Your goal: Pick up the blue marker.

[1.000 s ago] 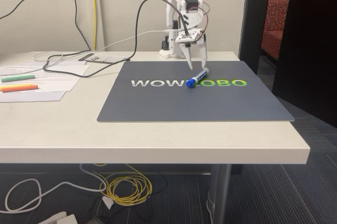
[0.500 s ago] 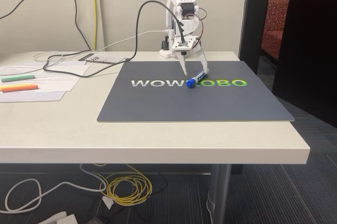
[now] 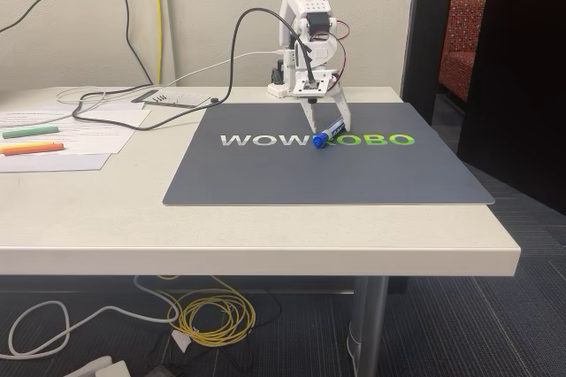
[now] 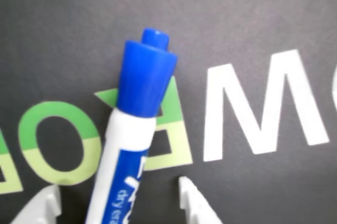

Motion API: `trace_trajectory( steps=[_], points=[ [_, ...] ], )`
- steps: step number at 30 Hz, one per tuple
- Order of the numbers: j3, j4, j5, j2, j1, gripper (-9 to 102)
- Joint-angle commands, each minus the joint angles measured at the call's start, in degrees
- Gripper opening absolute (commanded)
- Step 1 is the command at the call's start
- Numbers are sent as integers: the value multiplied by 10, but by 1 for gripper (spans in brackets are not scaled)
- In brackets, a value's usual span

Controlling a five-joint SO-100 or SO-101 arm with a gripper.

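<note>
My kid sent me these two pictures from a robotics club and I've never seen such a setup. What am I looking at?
It is a small white robot arm with a two-finger gripper, standing on a table. The fixed view is taken from in front of the table. The wrist view comes from a camera on the arm, looking down past its fingertips. On a dark mat lies the blue marker, white with a blue cap. The gripper is lowered with one finger on each side of the marker, open, nothing held yet. Two highlighters lie on papers at the left of the fixed view.

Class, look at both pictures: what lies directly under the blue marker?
The blue marker lies on the grey mat, across its green lettering. The letter parts beneath the barrel are covered.
</note>
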Motion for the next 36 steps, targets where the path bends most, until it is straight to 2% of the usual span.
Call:
trace_trajectory(
  steps=[1, 15, 28, 36],
  points=[
    [-19, -7, 5, 2, -12, 26],
    [-31, -1, 25, -4, -27, 12],
    [-31, 0, 49, -2, -34, 5],
    [-31, 2, 117, 40, -41, 3]
  ],
)
